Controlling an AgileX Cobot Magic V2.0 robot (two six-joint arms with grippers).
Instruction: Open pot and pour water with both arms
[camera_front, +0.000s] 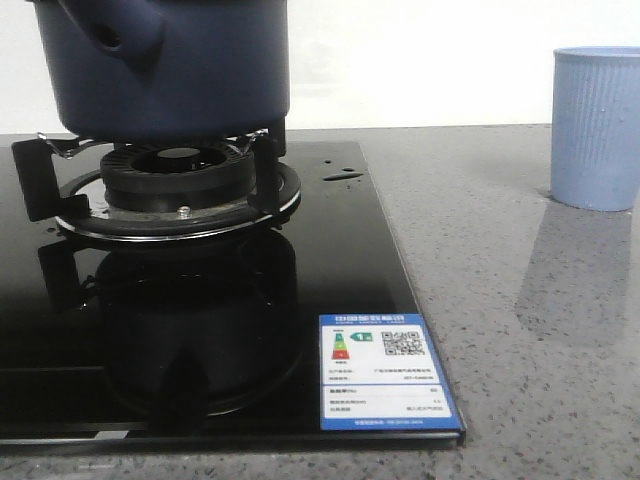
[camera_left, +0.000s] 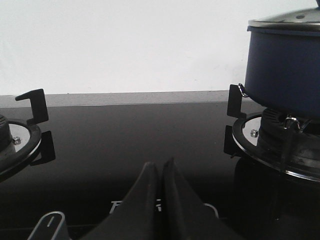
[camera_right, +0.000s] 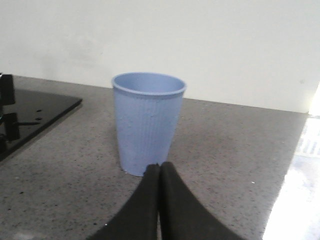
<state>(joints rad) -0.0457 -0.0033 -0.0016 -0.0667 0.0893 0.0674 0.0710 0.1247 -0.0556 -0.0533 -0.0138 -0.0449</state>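
Note:
The dark navy-blue pot (camera_front: 170, 70) stands on the burner grate of the black glass hob (camera_front: 340, 270), its tubular stub (camera_front: 125, 35) facing the camera. It also shows in the left wrist view (camera_left: 285, 70) with a metal-rimmed glass lid (camera_left: 287, 20) on it. Small drops of water (camera_front: 343, 176) lie on the hob beside the burner. My left gripper (camera_left: 161, 165) is shut and empty, low over the hob between the two burners. My right gripper (camera_right: 160, 166) is shut and empty, just in front of the ribbed pale blue cup (camera_right: 147, 122). Neither gripper shows in the front view.
The pale blue cup (camera_front: 598, 128) stands on the grey speckled counter (camera_front: 520, 300) at the right. A second burner (camera_left: 15, 145) with black grate prongs is on the hob's other side. An energy label (camera_front: 383, 372) sticks to the hob's front corner. A white wall runs behind.

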